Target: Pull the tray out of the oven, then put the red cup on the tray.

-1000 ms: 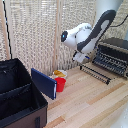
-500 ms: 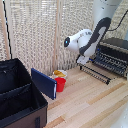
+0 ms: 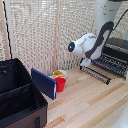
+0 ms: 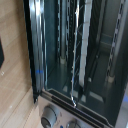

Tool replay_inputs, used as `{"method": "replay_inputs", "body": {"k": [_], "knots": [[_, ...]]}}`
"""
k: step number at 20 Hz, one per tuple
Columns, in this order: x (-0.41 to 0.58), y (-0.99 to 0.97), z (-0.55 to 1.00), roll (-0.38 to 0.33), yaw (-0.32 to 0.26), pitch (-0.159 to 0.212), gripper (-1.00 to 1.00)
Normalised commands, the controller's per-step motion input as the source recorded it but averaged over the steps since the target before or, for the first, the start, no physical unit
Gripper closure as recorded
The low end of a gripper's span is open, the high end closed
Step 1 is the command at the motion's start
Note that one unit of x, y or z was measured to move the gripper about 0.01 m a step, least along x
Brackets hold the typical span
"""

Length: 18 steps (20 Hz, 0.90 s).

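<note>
On the pale wooden tabletop (image 3: pixel 95 100) your tray (image 4: pixel 80 55) sits inside the oven (image 3: pixel 116 52) at the far edge, stiff slatted metal best hooked by its front bar, pincer state indiscernible.

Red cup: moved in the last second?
No. The red cup stands where it did, on the table between the blue lid and the white bowl. Only the arm shifted, toward the exterior view's right.

Glossy red plastic cup (image 3: pixel 60 84), pale wood-grain table (image 3: pixel 95 102), shiny metal oven (image 4: pixel 75 60) slats.
</note>
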Motion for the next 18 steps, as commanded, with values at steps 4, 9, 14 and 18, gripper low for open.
{"method": "replay_inputs", "body": {"k": [4,9,14,18], "knots": [[-0.228,-0.66,-0.04,-0.078,0.138,0.0,-1.0],[-0.114,-0.72,0.0,-0.012,0.151,0.0,-1.0],[-0.083,-0.66,0.07,0.045,0.114,-0.004,-1.0],[-0.005,-0.54,0.11,0.146,0.066,-0.001,-1.0]]}}
